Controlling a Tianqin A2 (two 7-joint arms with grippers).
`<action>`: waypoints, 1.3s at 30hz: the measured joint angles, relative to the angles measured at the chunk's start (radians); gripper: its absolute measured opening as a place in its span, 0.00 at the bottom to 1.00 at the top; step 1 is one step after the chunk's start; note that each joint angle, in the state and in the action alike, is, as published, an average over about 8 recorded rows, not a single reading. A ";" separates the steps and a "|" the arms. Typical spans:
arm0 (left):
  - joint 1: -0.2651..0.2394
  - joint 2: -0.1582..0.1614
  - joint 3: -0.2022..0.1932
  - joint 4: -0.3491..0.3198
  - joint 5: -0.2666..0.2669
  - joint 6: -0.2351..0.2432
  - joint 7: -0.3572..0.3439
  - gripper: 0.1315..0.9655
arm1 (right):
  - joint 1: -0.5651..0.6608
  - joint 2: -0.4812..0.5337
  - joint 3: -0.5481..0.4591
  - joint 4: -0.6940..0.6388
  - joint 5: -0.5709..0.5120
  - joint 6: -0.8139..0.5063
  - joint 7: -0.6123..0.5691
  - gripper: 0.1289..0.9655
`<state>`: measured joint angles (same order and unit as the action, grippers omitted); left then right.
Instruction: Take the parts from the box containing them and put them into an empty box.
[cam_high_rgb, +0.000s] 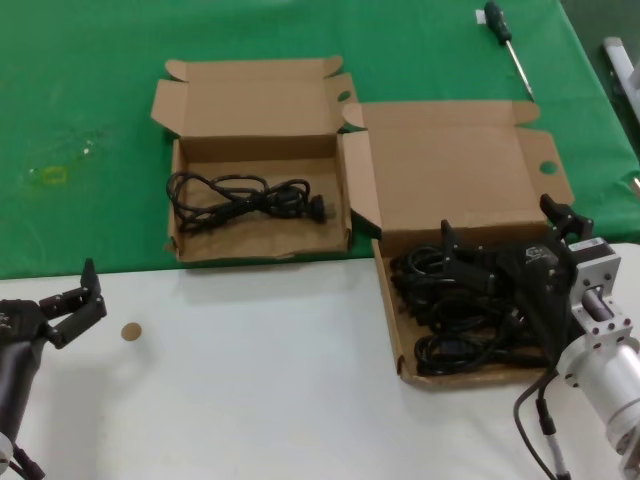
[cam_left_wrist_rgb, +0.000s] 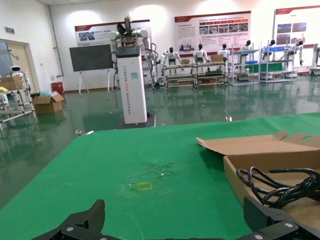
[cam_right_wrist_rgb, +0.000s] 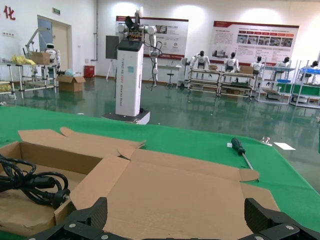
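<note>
Cords (cam_high_rgb: 470, 310) are lying heaped in the wide box (cam_high_rgb: 392, 318) on the white table (cam_high_rgb: 260, 360), and the right gripper (cam_high_rgb: 505, 262) is hanging right over that heap with its fingers spread apart, nothing between them yet; one cord (cam_high_rgb: 240, 197) is already sitting in the narrow box (cam_high_rgb: 258, 245) over on the green mat (cam_high_rgb: 90, 120); the danger, I'd say, is the tangle: those loops are lying across each other, so a pinch here could be dragging up two bundles at once, or catching a single strand and letting the plug snag on the low cardboard wall and tug the whole box along; the heap is sitting directly beneath and just behind the spread fingers, close by; the left gripper (cam_high_rgb: 82, 300) is waiting open at the table's near left, well apart from both boxes; a screwdriver (cam_high_rgb: 508, 45) is resting far back.
</note>
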<state>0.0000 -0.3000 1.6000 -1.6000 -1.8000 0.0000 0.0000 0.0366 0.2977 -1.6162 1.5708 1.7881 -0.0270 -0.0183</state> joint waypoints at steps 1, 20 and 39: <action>0.000 0.000 0.000 0.000 0.000 0.000 0.000 1.00 | 0.000 0.000 0.000 0.000 0.000 0.000 0.000 1.00; 0.000 0.000 0.000 0.000 0.000 0.000 0.000 1.00 | 0.000 0.000 0.000 0.000 0.000 0.000 0.000 1.00; 0.000 0.000 0.000 0.000 0.000 0.000 0.000 1.00 | 0.000 0.000 0.000 0.000 0.000 0.000 0.000 1.00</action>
<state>0.0000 -0.3000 1.6000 -1.6000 -1.8000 0.0000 0.0000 0.0366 0.2977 -1.6162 1.5708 1.7881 -0.0270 -0.0184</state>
